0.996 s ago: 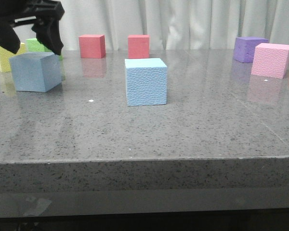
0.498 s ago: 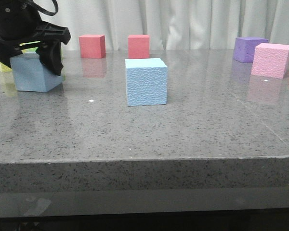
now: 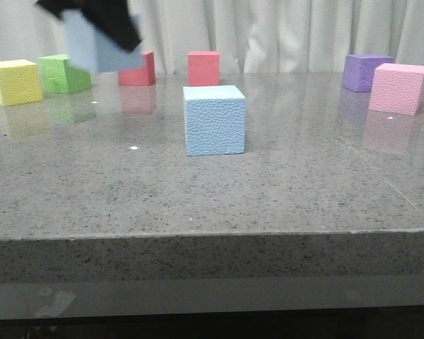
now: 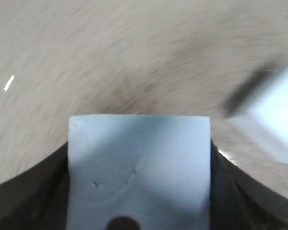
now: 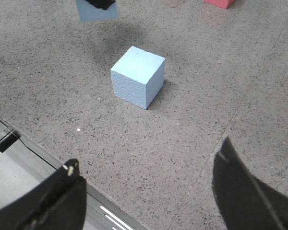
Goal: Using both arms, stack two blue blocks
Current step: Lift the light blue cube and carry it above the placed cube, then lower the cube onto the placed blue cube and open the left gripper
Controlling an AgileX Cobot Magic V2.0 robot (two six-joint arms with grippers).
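Two blue blocks show in the front view. We see one block (image 3: 214, 120) sitting on the grey desk (image 3: 212, 191), near the middle. The other block (image 3: 99, 46) is up in the air to the left, gripped by the left claw (image 3: 99, 21).

In the left wrist view, we see the held block (image 4: 139, 170) squeezed between the dark fingers (image 4: 29, 191).

In the right wrist view, the right claw (image 5: 149, 191) is spread wide, holding nothing, away from the resting block (image 5: 138, 76).
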